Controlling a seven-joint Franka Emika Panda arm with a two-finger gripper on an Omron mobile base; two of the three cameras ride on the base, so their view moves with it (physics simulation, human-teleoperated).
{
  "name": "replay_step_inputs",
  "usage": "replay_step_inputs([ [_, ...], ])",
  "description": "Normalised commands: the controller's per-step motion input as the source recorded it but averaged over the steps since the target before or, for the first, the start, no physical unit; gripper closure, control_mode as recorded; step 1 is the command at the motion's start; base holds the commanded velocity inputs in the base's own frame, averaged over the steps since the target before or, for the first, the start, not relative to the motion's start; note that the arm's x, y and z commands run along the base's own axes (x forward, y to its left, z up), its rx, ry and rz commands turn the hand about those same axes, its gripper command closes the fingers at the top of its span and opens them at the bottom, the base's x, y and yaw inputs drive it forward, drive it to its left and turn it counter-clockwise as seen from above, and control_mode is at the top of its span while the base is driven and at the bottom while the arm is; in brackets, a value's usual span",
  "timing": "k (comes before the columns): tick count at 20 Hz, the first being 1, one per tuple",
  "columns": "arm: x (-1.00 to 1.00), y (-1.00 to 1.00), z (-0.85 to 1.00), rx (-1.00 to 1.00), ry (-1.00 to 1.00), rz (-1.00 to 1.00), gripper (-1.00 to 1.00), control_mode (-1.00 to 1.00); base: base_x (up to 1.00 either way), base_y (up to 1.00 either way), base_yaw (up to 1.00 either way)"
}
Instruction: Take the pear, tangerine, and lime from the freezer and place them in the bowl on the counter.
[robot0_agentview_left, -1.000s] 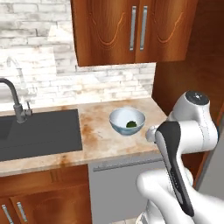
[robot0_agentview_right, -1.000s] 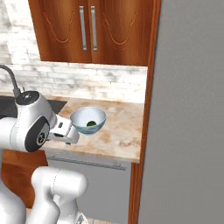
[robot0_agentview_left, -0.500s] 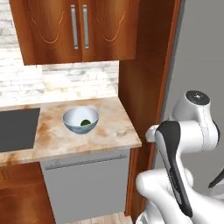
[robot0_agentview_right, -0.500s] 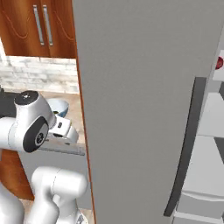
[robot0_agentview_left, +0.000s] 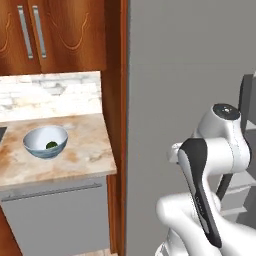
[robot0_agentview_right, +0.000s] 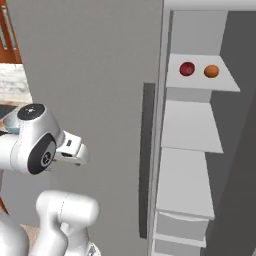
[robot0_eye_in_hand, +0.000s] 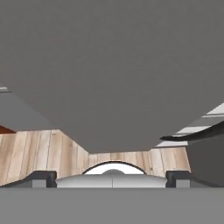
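Freezer (robot0_agentview_right: 90, 60) as landmark: its wide grey door is standing open, broad side to the base, dark curved handle (robot0_agentview_right: 146, 160) running down it. Inside, on the top pale shelf (robot0_agentview_right: 200, 80), the tangerine (robot0_agentview_right: 211, 71) is sitting just beside a dark red round fruit (robot0_agentview_right: 187, 68), apart, not touching. The shelves below it are looking bare.

The counter (robot0_agentview_left: 75, 155) is lying left of the freezer, a brown wooden panel (robot0_agentview_left: 116, 90) between them. The bowl (robot0_agentview_left: 45, 141) is sitting on the counter, well apart from the freezer, with a small green fruit (robot0_agentview_left: 51, 145) inside it.

The arm is folding up in front of the door. Gripper (robot0_eye_in_hand: 112, 178): both fingertips are sitting far apart at the hand view's bottom edge, jaws spread wide, holding nothing, facing the grey door over wooden floor (robot0_eye_in_hand: 39, 151).
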Motion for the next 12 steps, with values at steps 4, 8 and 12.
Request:
replay_step_inputs([
  [4,0.0,0.0,0.0,0.0,0.0,0.0,-1.0,1.0,0.0,-0.71,0.0],
  [8,0.0,0.0,0.0,0.0,0.0,0.0,-1.0,1.0,0.07,-0.6,0.0],
  [12,0.0,0.0,0.0,0.0,0.0,0.0,-1.0,1.0,0.21,-0.49,0.0],
])
